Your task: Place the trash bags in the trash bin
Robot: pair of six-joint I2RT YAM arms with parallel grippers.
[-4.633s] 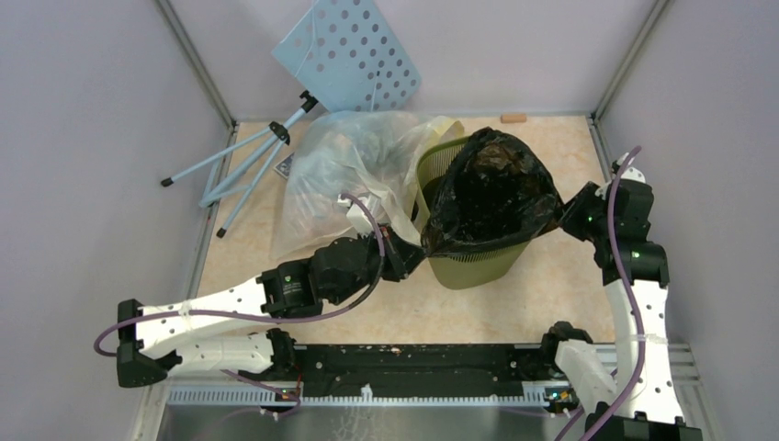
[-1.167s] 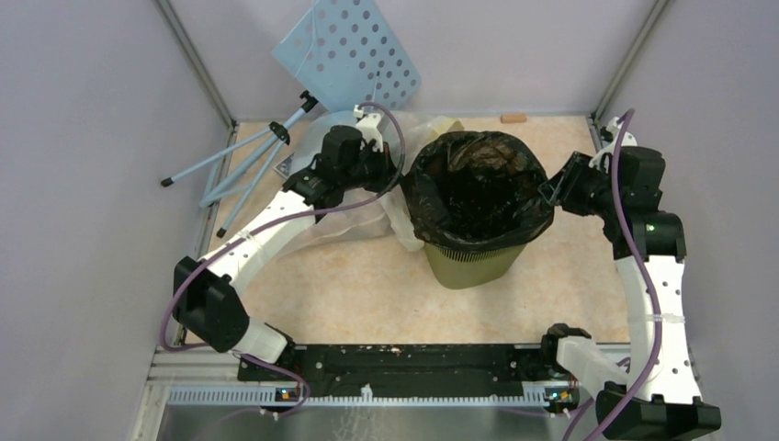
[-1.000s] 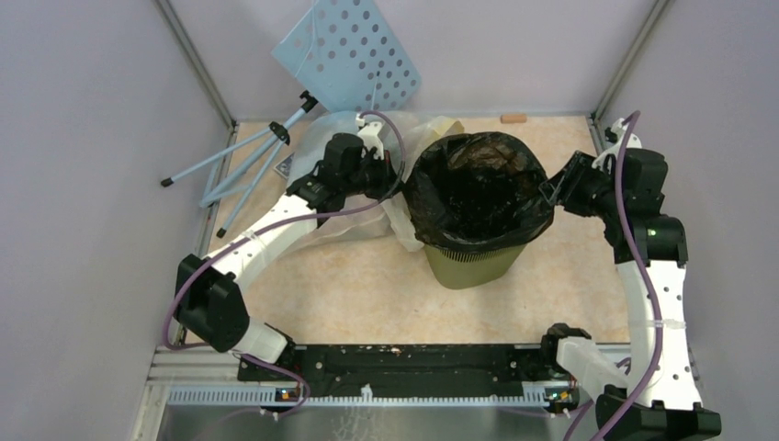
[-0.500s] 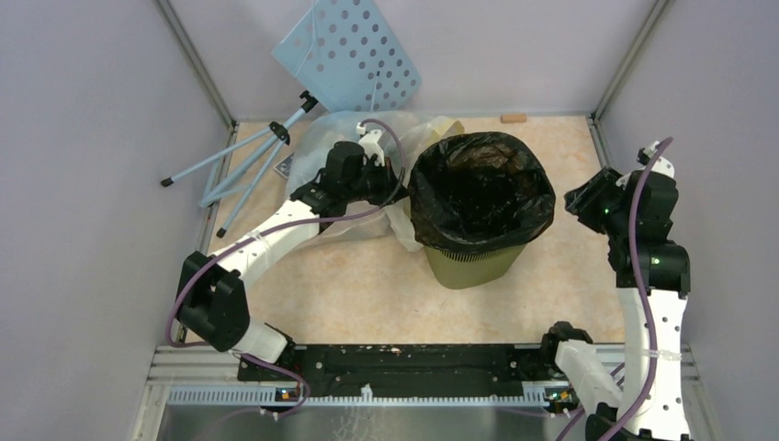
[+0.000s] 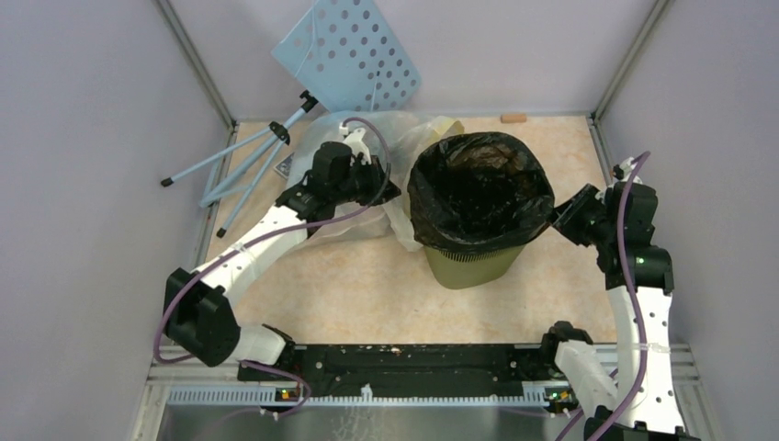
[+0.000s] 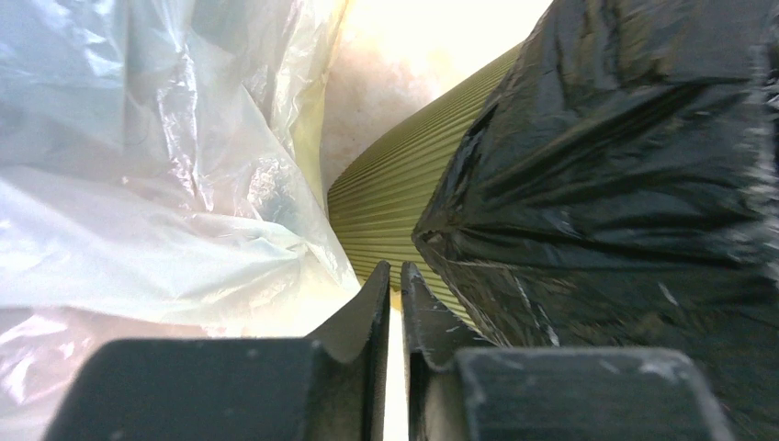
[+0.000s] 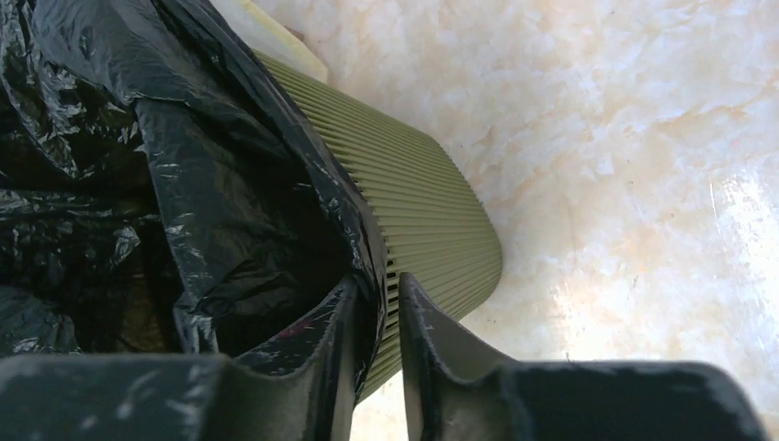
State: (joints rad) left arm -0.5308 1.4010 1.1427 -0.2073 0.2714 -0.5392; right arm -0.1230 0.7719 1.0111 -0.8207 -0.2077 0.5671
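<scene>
- First, nearest the arm bases, on the pale marbled desk [image 5: 367, 294], the olive-green mesh plastic trash bin [image 5: 473, 265] stands upright, its long axis vertical and its mouth facing up.
- Inside it sits the glossy black crinkled plastic trash bag [image 5: 478, 188]. It lines the bin, with its hem folded out over the rim and hanging partway down the wall. Judged from that, the task looks nearly done.
- At the bin's right side, the right pincer [image 7: 376, 281] points at that hem. Its fingers are narrowly parted, and black film and green ribs both show in the gap. I cannot tell whether it pinches the film.
- On the bin's left, the left pincer [image 6: 393, 266] is clenched to a thin slit with nothing in it. The hem lies just to its right and the bin wall straight ahead.
- The bin therefore stands between the two arms, with the right one closer to the hem, so any last tuck would likely fall to it.
- Under the left arm, a large translucent clear-yellowish plastic bag [image 6: 138, 184] lies just beside the bin.
- Farthest back are pale blue tripod legs [image 5: 230, 170] and a pale blue perforated board [image 5: 349, 50].
</scene>
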